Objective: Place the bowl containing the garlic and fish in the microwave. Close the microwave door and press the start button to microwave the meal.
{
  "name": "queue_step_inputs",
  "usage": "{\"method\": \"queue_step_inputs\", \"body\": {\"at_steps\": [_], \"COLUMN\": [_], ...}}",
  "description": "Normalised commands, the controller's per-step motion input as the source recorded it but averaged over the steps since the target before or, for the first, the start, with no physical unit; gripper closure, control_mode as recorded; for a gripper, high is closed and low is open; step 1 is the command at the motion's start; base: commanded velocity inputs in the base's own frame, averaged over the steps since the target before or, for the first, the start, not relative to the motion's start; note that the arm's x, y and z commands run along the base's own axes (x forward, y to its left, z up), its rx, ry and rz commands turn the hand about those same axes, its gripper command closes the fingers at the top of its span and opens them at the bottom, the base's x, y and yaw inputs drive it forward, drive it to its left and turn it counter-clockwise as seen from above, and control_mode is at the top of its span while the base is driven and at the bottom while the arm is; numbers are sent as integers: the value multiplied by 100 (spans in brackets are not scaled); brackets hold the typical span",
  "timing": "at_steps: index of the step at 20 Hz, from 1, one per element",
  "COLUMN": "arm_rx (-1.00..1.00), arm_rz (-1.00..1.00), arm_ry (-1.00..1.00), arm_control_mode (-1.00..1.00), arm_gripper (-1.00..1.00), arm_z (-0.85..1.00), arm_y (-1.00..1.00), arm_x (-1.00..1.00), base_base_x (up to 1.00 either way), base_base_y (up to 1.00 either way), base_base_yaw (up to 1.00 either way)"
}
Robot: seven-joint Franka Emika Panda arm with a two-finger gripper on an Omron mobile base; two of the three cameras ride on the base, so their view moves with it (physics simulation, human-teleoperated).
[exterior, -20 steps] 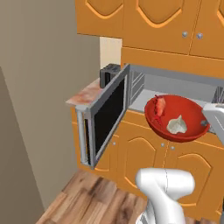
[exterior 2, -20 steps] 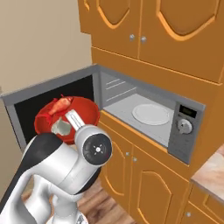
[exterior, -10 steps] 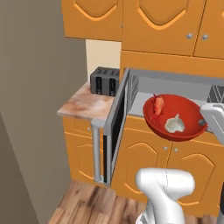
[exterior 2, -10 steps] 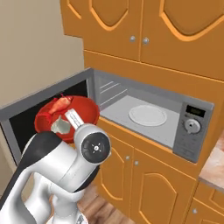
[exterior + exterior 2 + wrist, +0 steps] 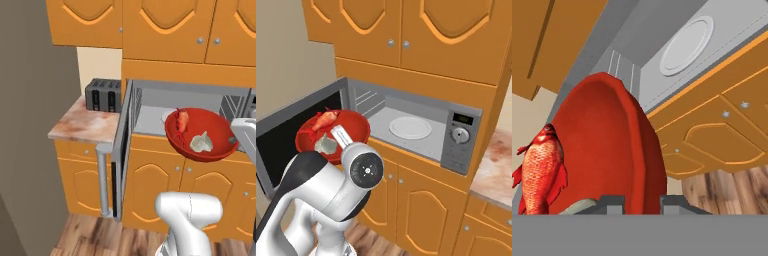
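Jaws (image 5: 642,202) clamped on the rim of the red bowl (image 5: 202,134), one tip each side of the wall, bowl held in the air in front of the microwave (image 5: 421,127) opening. Fish (image 5: 182,121) lies on bowl's left side, garlic (image 5: 201,142) near its middle. Microwave door (image 5: 122,145) swung open to the left. White turntable (image 5: 410,127) bare inside. Black toaster (image 5: 103,95) on the bench (image 5: 82,125), far left.
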Motion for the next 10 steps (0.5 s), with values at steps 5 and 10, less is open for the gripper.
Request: {"method": "queue_step_inputs", "body": {"at_steps": [5, 10], "arm_rx": [0, 0], "arm_rz": [0, 0], "arm_ry": [0, 0], "arm_control_mode": [100, 100], "arm_gripper": [100, 100], "arm_z": [0, 0], "arm_y": [0, 0], "arm_x": [0, 0], "base_base_x": [5, 0], "base_base_y": [-21, -27], "base_base_yaw": [-17, -9]}}
